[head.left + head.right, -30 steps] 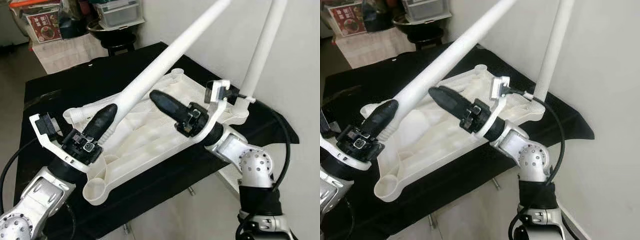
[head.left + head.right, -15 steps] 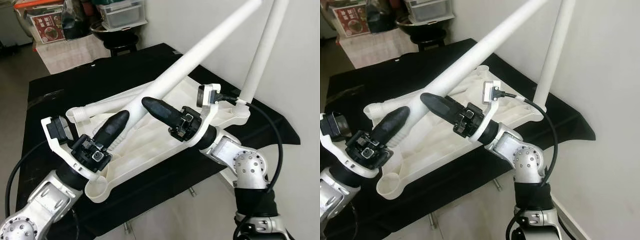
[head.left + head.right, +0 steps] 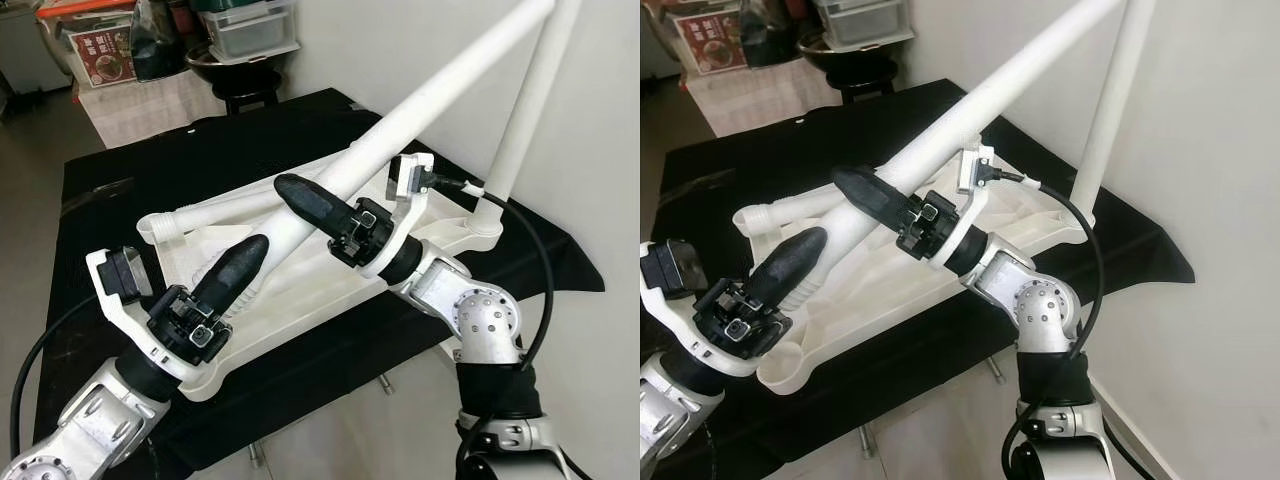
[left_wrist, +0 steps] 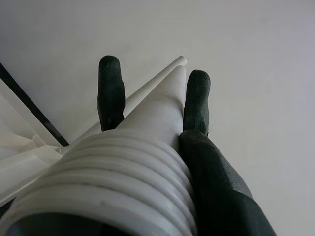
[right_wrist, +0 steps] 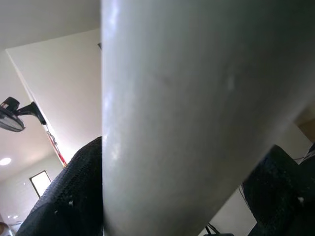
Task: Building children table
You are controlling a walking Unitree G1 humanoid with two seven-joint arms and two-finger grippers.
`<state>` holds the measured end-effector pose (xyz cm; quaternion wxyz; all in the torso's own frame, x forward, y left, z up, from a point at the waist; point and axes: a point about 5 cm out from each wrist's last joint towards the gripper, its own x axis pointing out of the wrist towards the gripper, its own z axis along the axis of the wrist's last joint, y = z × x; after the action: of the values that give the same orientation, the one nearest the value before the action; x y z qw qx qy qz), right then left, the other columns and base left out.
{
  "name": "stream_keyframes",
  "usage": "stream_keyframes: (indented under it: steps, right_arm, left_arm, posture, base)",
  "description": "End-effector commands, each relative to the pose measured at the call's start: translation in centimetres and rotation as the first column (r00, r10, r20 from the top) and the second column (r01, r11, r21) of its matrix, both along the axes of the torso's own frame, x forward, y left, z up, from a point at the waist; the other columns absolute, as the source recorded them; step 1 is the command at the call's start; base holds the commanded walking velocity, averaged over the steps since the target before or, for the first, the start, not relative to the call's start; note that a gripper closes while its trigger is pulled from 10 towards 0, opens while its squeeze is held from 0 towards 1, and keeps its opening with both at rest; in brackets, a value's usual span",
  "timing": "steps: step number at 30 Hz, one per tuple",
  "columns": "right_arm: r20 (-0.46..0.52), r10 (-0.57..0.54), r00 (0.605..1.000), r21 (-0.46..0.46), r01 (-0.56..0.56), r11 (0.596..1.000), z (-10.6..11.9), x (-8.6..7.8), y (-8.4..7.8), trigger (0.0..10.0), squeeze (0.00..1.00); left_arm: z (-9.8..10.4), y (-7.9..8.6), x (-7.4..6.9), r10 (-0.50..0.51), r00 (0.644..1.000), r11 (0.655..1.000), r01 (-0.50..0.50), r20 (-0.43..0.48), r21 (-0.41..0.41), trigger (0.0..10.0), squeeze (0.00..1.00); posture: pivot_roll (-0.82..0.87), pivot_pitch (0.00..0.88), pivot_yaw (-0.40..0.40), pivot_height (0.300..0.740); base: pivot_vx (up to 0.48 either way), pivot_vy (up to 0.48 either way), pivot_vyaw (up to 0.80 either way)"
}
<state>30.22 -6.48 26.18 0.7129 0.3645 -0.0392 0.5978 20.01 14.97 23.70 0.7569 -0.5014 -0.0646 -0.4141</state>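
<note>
1. White plastic tabletop (image 3: 300,275) — lying underside up on a low table draped in black cloth (image 3: 150,170), its ribs and corner sockets facing upward; it spans from the near-left edge of the table toward the far-right corner beside the wall.
2. Held leg (image 3: 420,110) — a long white tube tilted up toward the far right, its threaded, ribbed end low over the near-left part of the tabletop.
3. Left gripper (image 3: 240,275) — fingers closed on the held leg just above its ribbed end; the left wrist view shows one black finger on each side of the tube.
4. Right gripper (image 3: 305,200) — fingers clamped on the same leg higher along the shaft; the right wrist view shows the tube pressed between two dark pads.
5. Fitted leg (image 3: 525,100) — standing nearly upright in the socket at the tabletop's far-right corner, close to the wall.
6. Loose leg (image 3: 200,212) — lying flat along the tabletop's far-left edge.
7. Background — storage boxes (image 3: 245,25) raised off the floor beyond the table's far edge.
</note>
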Motion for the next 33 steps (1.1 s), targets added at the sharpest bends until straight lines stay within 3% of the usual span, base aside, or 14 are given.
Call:
stream_keyframes:
  steps: [1,5,6,7,8,27,28,32,33]
  right_arm:
    - [0.002,0.014,1.0,-0.001,-0.014,1.0,0.2,0.0,0.6,10.0,0.0]
    - [0.002,0.016,1.0,0.0,-0.016,1.0,0.3,0.0,0.6,10.0,0.0]
    - [0.004,0.021,1.0,0.004,-0.021,1.0,0.3,-0.1,0.5,8.5,0.0]
    - [0.004,0.021,1.0,0.004,-0.021,1.0,0.3,-0.1,0.5,8.5,0.0]
    - [0.006,0.031,1.0,0.013,-0.031,0.999,0.5,-0.2,0.5,0.0,0.0]
    - [0.017,0.082,0.996,0.071,-0.083,0.994,1.4,-1.3,1.3,0.0,0.0]
    - [0.021,0.073,0.997,0.066,-0.074,0.995,1.4,-1.3,1.3,0.0,0.0]
    - [0.021,0.067,0.998,0.063,-0.068,0.996,1.5,-1.3,1.3,0.0,0.0]
    - [0.023,0.053,0.998,0.055,-0.054,0.997,1.5,-1.2,1.2,0.0,0.0]
  left_arm:
    - [0.0,-0.5,-0.4,-0.031,0.999,0.999,0.031,0.019,0.03,10.0,0.0]
    - [0.0,-0.5,-0.4,-0.033,0.999,0.999,0.032,0.019,0.031,10.0,0.0]
    - [0.0,-0.6,-0.4,-0.033,0.999,0.999,0.033,0.019,0.033,10.0,0.0]
    - [0.0,-0.6,-0.4,-0.033,0.999,0.999,0.033,0.019,0.033,10.0,0.0]
    - [-0.1,-0.6,-0.4,-0.033,0.999,0.999,0.032,0.019,0.037,10.0,0.0]
    - [-1.3,-1.3,0.0,-0.028,0.999,0.994,0.029,-0.018,0.105,10.0,0.0]
    - [-1.5,-1.2,0.3,0.014,0.999,0.994,-0.01,-0.034,0.111,10.0,0.9]
    - [-1.7,-1.1,0.6,0.044,0.998,0.993,-0.039,-0.044,0.116,10.0,0.9]
    - [-1.7,-1.0,0.6,0.045,0.998,0.993,-0.04,-0.04,0.109,10.0,1.0]
  posture:
    - [-0.01,0.1,0.04,0.74]
    - [-0.01,0.1,0.04,0.74]
    - [-0.01,0.1,0.04,0.74]
    - [-0.01,0.1,0.04,0.74]
    - [-0.01,0.1,0.04,0.74]
    - [-0.02,0.1,0.041,0.74]
    - [-0.02,0.1,0.041,0.74]
    - [-0.02,0.1,0.041,0.74]
    - [-0.02,0.1,0.041,0.74]
  base:
    - [0.0,0.0,0.0]
    - [0.0,0.0,0.0]
    - [0.0,0.0,0.0]
    - [0.0,0.0,0.0]
    - [0.0,0.0,0.0]
    - [0.0,0.0,0.0]
    - [0.0,0.0,0.0]
    - [0.0,0.0,0.0]
    - [0.0,0.0,0.0]
